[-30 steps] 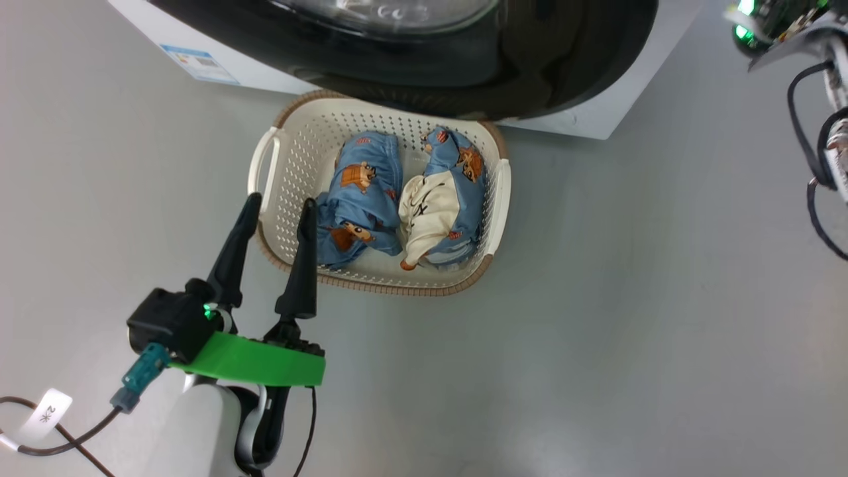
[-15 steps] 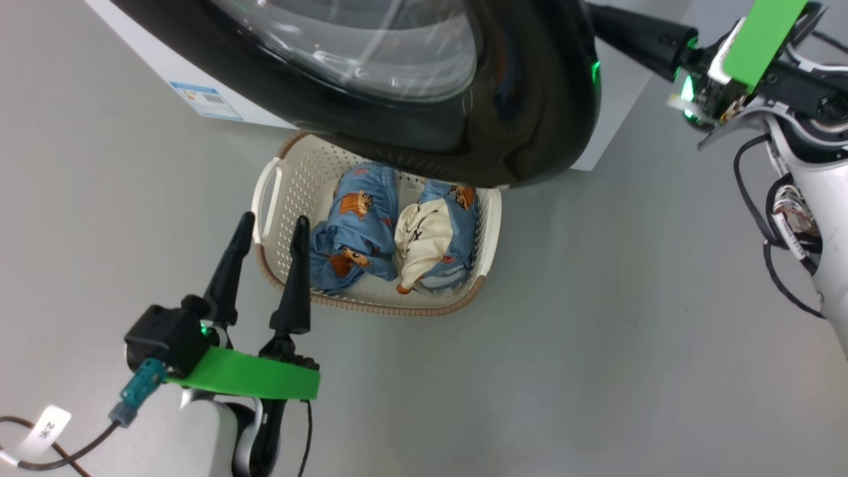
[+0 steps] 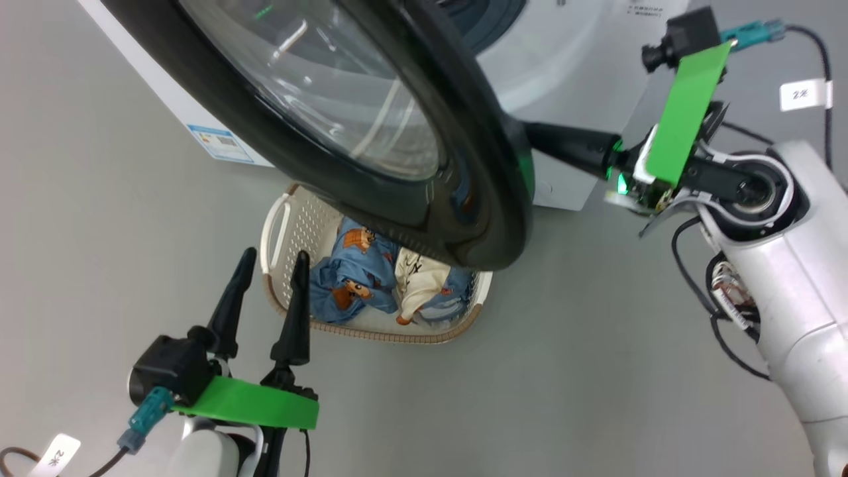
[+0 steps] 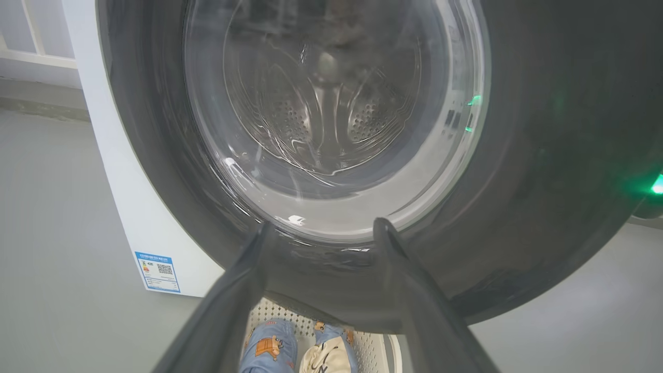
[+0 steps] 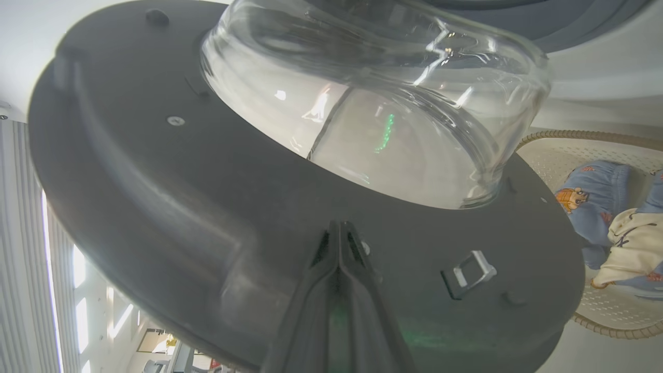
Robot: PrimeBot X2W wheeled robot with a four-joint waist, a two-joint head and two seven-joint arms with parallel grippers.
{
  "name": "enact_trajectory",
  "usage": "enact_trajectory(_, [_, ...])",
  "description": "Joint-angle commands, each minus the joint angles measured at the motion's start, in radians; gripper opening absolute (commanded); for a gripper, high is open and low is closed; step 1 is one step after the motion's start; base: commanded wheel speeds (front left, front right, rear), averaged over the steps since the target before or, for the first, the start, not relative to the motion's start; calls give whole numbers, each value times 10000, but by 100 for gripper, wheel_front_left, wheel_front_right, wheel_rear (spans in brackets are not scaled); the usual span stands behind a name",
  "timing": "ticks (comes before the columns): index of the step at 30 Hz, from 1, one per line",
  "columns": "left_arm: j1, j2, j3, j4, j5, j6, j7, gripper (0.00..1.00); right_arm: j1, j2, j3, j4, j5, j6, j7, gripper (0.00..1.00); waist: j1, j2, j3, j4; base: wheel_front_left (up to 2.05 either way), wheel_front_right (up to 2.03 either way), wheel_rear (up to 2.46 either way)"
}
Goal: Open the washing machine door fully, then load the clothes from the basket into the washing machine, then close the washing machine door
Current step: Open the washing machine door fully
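The washing machine door [image 3: 371,132], a black rim around bulging glass, stands part-way open over the back of the basket [image 3: 281,232]. My right gripper [image 3: 538,136] is shut, its tips behind the door's edge. In the right wrist view the shut right gripper [image 5: 339,228] presses on the door's inner black face [image 5: 155,207]. The clothes [image 3: 354,285], light blue with orange prints and one cream panel [image 3: 421,281], lie in the basket. My left gripper [image 3: 273,260] hangs open and empty over the basket's left wall. The left wrist view looks at the door's outer glass [image 4: 331,114].
The white washing machine [image 3: 570,59] stands behind the door, with a blue label [image 3: 222,142] low on its front. A metal latch hook [image 5: 469,269] sticks out of the door's inner face. Grey floor [image 3: 563,371] surrounds the basket.
The head view has shifted, and more of the right arm is in view. The door looks swung further out, more edge-on, with the shut right gripper behind its rim. The left gripper has stayed open by the basket.
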Motion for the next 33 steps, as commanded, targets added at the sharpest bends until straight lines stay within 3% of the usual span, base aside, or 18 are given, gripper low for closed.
enact_trajectory(1, [150, 184, 385, -178, 84, 6, -61, 100, 290, 234, 119, -366, 20, 56, 121, 0, 1, 0, -200, 13, 0, 0, 0])
enact_trajectory(33, [834, 130, 474, -109, 120, 6, -61, 100, 1952, 1179, 561, -1173, -61, 56, 540, 0, 1, 0, -1283, 315, 0, 0, 0])
